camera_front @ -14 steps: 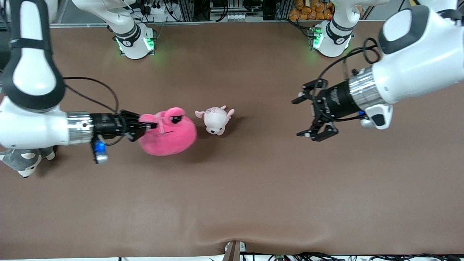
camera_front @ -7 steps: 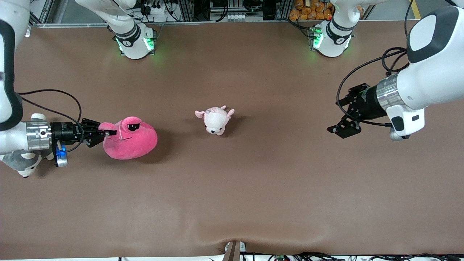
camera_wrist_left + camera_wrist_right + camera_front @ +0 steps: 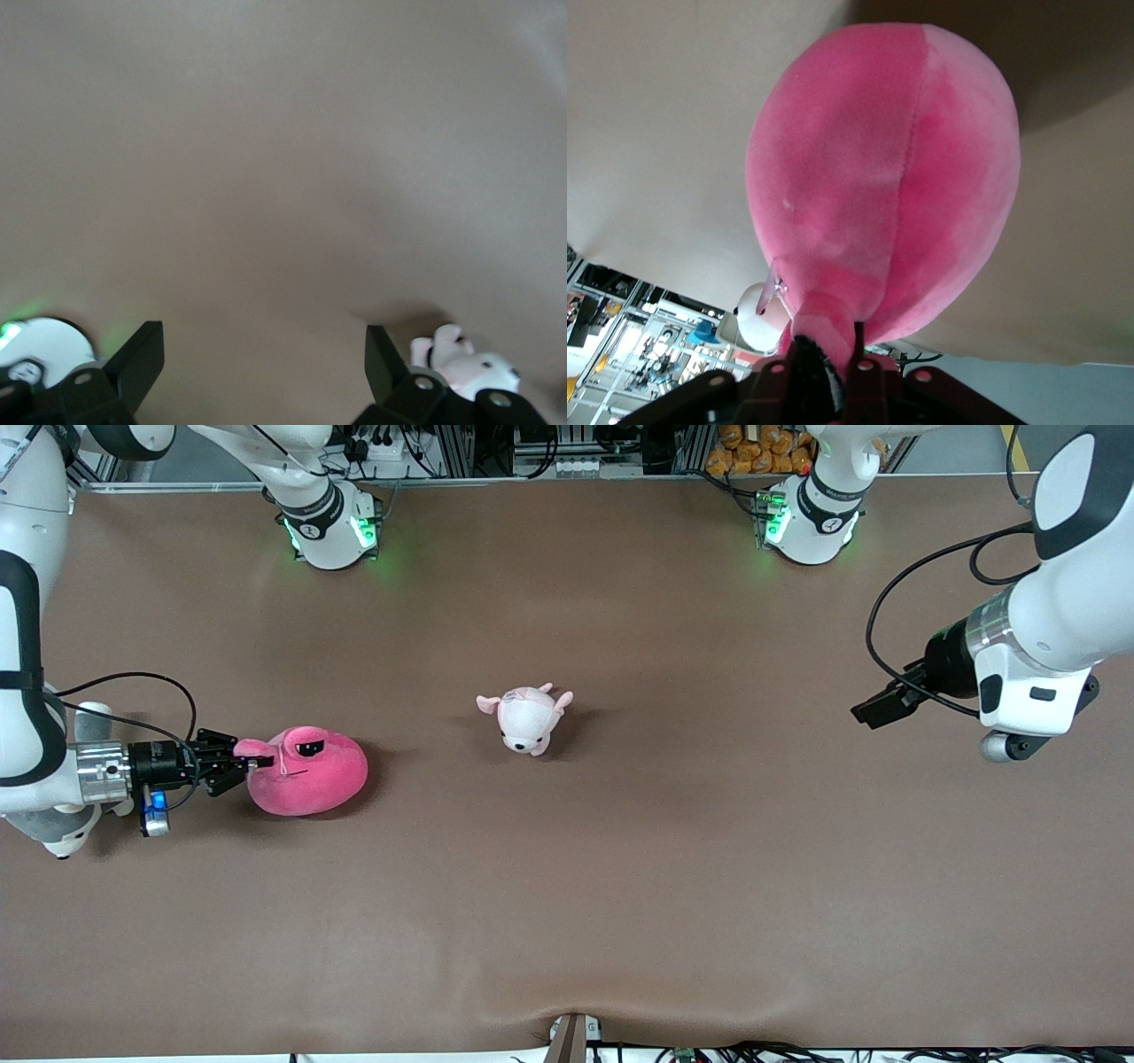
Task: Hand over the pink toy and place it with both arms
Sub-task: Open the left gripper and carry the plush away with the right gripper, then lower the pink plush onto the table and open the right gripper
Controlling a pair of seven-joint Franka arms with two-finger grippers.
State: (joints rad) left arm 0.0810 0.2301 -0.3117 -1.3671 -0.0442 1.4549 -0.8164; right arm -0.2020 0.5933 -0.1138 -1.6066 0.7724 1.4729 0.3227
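At the right arm's end of the counter [image 3: 620, 886], the right end effector [image 3: 232, 766] is pinching the pink toy [image 3: 306, 771] by one ear, having lowered it onto the counter. Left end effector [image 3: 266, 372] is sitting spread, having pulled well away; handover looks done, release pending.

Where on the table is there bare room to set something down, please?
The broad strip of table nearer the front camera than the small pale plush is bare, as is the stretch between that plush and the left arm's end. It is crowded at the right arm's end, where the right gripper holds the pink toy.
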